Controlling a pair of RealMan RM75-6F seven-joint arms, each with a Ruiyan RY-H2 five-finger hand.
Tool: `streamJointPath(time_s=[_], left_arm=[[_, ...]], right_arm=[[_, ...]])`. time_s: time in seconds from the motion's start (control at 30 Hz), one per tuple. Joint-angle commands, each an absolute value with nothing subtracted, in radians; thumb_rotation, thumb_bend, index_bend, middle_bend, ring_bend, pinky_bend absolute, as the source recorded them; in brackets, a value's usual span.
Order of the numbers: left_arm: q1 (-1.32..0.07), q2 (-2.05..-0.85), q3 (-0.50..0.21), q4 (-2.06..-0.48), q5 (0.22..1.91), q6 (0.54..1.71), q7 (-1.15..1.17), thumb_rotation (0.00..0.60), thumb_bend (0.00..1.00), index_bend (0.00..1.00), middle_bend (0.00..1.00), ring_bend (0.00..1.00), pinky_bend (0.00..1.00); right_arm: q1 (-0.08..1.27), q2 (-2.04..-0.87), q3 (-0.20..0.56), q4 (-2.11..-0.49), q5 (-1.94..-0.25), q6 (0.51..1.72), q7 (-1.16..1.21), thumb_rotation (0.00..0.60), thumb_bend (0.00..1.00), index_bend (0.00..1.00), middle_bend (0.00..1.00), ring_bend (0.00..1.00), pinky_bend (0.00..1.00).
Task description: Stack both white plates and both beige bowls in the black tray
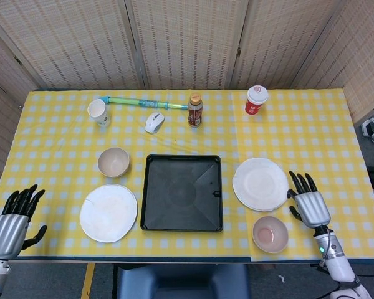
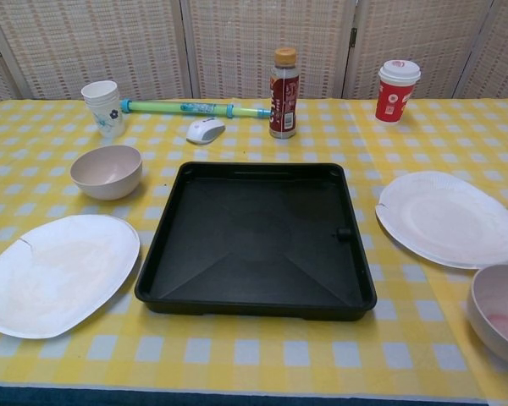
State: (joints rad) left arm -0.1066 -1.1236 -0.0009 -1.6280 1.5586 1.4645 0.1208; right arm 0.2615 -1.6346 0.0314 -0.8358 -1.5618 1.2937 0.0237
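Now right hand (image 1: 309, 205) hovers fingers spread, empty, just beside right plate (image 1: 260, 184); left hand (image 1: 11, 221) spread, empty at bench (image 1: 311, 124) corner. Black tray (image 1: 182, 193) central, bowls and plates flanking it.

Clearance: around the black tray (image 1: 181, 193)

Plate (image 1: 108, 212) and bowl (image 1: 113, 162) stand at its 9 o'clock, plate (image 1: 260, 184) and bowl (image 1: 270, 233) at 3; bottle (image 1: 195, 110) and mouse (image 1: 154, 122) at 12, well apart.
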Motion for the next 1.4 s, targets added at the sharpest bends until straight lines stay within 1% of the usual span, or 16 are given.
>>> streamJointPath(time_s=[0.03, 0.33, 0.83, 1.17, 1.4], left_arm=[[-0.107, -1.122, -0.001, -1.631, 1.554, 1.461, 0.124, 0.600, 0.36, 0.00, 0.00, 0.00, 0.00], [-0.109, -1.117, 0.003, -1.644, 1.545, 1.447, 0.141, 0.600, 0.35, 0.00, 0.00, 0.00, 0.00], [-0.103, -1.113, 0.004, -1.656, 1.542, 1.454, 0.137, 0.600, 0.35, 0.00, 0.00, 0.00, 0.00], [-0.091, -1.110, 0.012, -1.664, 1.560, 1.475, 0.134, 0.600, 0.34, 0.00, 0.00, 0.00, 0.00], [-0.093, -1.110, 0.011, -1.665, 1.559, 1.471, 0.135, 0.600, 0.34, 0.00, 0.00, 0.00, 0.00]], right_arm=[[0.273, -1.656, 0.024, -0.806, -1.569, 1.287, 0.050, 0.600, 0.35, 0.48, 0.04, 0.06, 0.00], [0.290, -1.688, 0.010, -0.779, -1.582, 1.285, 0.091, 0.600, 0.35, 0.48, 0.04, 0.07, 0.00], [0.317, -1.735, 0.014, -0.724, -1.569, 1.261, 0.090, 0.600, 0.36, 0.50, 0.06, 0.08, 0.00], [0.338, -1.758, 0.021, -0.702, -1.561, 1.247, 0.099, 0.600, 0.49, 0.55, 0.09, 0.09, 0.00], [0.337, -1.766, 0.026, -0.692, -1.559, 1.273, 0.122, 0.600, 0.51, 0.60, 0.13, 0.12, 0.00]])
